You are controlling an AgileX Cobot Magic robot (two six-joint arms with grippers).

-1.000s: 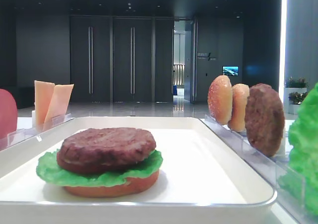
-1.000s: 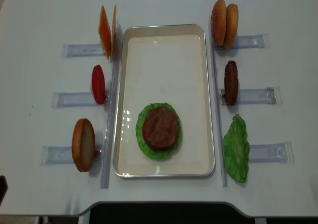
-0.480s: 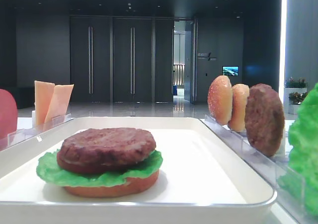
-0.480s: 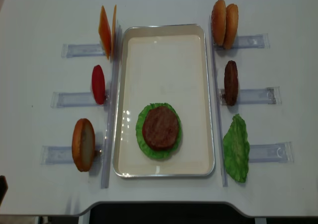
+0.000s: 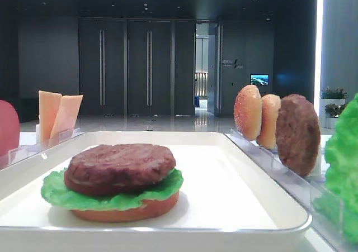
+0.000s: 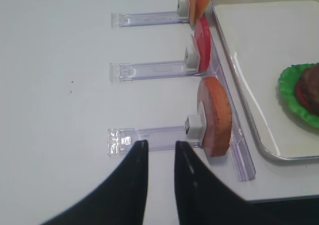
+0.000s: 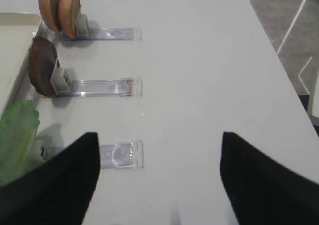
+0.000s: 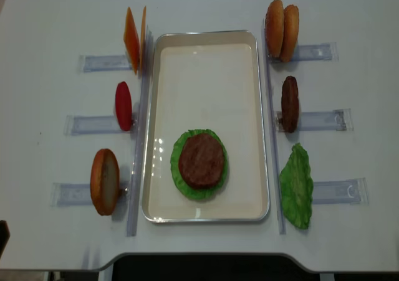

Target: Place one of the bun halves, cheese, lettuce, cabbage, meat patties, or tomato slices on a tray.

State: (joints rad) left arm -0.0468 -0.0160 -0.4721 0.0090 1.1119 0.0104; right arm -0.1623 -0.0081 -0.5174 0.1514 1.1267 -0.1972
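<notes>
While the left gripper [image 6: 158, 150] is seen clenched on nothing, right gripper [image 7: 158, 140] spread and empty, one meat patty [image 8: 201, 160] stacked on one lettuce leaf [image 8: 179, 169] in the tray [image 8: 206, 38] beyond both, second patty [image 7: 41, 73] racked ahead-left of the right gripper, four bun halves, two cheese slices [image 8: 133, 38], two tomato slices [image 6: 202, 48] counted.

You have the tray [image 8: 209, 44] at the tabletop's [image 8: 50, 19] centre, a patty [image 8: 201, 160] on lettuce [image 8: 177, 172] toward its six o'clock end. Racked cheese [image 8: 133, 39], tomato [image 8: 123, 106] and a bun [image 8: 103, 181] line nine o'clock; buns [image 8: 282, 23], a second patty [image 8: 290, 103] and lettuce leaf [image 8: 296, 186] line three o'clock.
</notes>
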